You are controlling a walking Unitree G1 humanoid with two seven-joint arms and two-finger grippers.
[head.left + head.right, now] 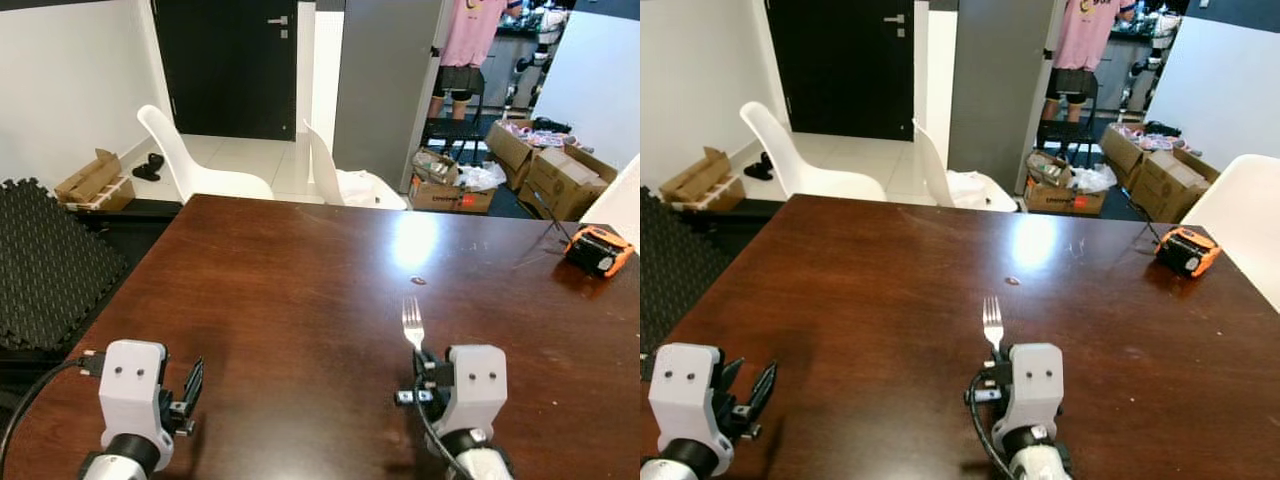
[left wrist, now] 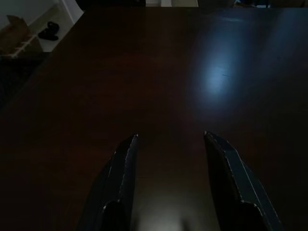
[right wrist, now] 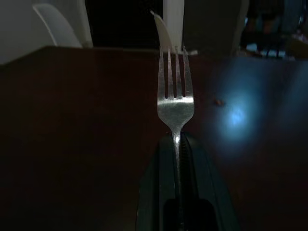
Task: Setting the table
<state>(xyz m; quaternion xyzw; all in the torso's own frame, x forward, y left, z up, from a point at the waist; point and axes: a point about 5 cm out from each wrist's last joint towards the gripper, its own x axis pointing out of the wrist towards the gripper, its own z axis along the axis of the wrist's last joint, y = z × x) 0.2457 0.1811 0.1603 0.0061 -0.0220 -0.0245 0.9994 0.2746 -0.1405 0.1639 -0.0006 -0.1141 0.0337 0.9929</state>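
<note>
While the left tool (image 2: 171,144) hovered released above the table (image 1: 300,280), the right tool (image 3: 176,144) stood clenched on a fork (image 3: 175,91), tines forward.

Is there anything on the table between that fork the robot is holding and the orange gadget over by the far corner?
No, just bare brown table lies between the fork in the right claw and the orange gadget, as the right eye view shows.

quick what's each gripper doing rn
Left gripper: open, empty, over the table.
Right gripper: shut on the fork, tines pointing away.
</note>
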